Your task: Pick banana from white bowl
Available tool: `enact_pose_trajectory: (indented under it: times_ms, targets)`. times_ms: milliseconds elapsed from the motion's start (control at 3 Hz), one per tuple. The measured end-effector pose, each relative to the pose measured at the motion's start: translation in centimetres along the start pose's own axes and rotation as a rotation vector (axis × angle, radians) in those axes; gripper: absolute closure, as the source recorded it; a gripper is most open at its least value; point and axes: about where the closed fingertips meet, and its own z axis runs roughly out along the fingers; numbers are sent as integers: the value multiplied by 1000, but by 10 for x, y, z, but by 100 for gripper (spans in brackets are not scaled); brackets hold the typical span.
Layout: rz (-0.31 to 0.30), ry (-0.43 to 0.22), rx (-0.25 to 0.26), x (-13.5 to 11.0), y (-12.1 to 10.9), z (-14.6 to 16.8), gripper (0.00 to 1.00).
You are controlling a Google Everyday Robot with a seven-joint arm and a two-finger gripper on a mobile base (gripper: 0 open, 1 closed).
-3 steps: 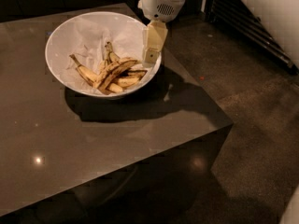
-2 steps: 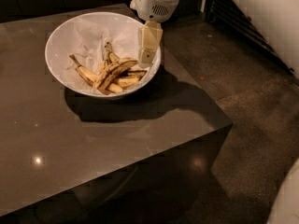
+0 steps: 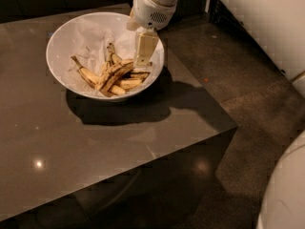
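Observation:
The white bowl (image 3: 61,39), lined with crumpled white paper, stands at the far side of the dark table (image 3: 95,147). Several spotted bananas lie piled in its right half. The long banana (image 3: 114,73) with heavy brown streaks lies slantwise on top of the pile. My gripper (image 3: 142,62) comes down from the upper right over the bowl's right side. Its tip is just above the right end of the pile, close to the long banana's upper end. It holds nothing that I can see.
The table's right edge and front corner (image 3: 234,125) drop off to a speckled dark floor (image 3: 248,80). A white robot body (image 3: 286,194) fills the lower right corner, and a white surface (image 3: 267,18) is at the upper right.
My gripper has moved left from the bowl's right rim to over the bowl's inside, closer to the bananas. The bananas and bowl have not moved.

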Motion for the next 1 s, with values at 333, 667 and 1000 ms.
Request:
enact_pose_trajectory:
  times_ms: [333, 667, 1000]
  targets:
    - [2, -4, -25, 0, 2, 10, 36]
    - [-9, -5, -62, -1, 1, 23, 40]
    - [-29, -1, -97, -3, 0, 37, 40]
